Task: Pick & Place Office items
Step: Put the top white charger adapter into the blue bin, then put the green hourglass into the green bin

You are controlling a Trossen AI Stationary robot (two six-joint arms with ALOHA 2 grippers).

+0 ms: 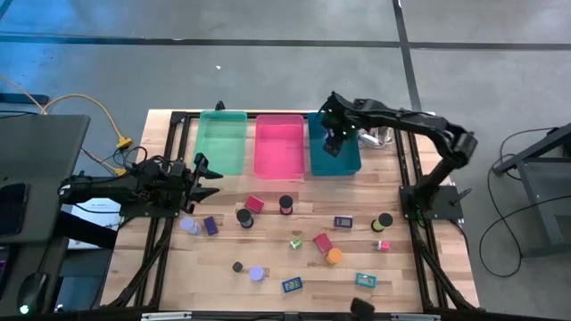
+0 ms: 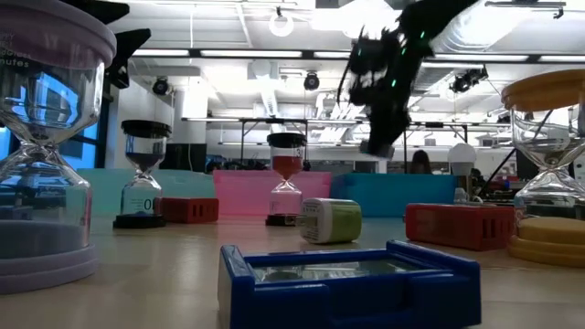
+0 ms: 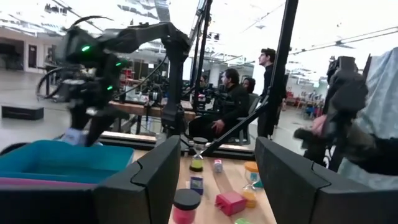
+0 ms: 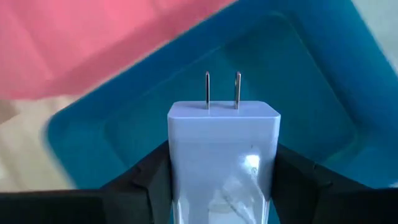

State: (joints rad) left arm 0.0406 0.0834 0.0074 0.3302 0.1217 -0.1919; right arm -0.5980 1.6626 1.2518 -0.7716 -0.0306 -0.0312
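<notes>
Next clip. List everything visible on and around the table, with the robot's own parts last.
green bin: one, green, far side of the table, leftmost of the row
pink bin: one, pink, middle of the row
teal bin: one, teal, right end of the row
sand timers: about seven, with black, orange or lavender caps, scattered on the wood nearer than the bins
small blocks: about eight, red, purple, blue, green, pink and teal, lying among the timers
plug adapter: one, pale, prongs forward, held above the teal bin
people: several, dark clothing, in the room beyond the table
left gripper: open, empty, above the table's left side, near the green bin
right gripper: closed on the plug adapter, over the teal bin
</notes>
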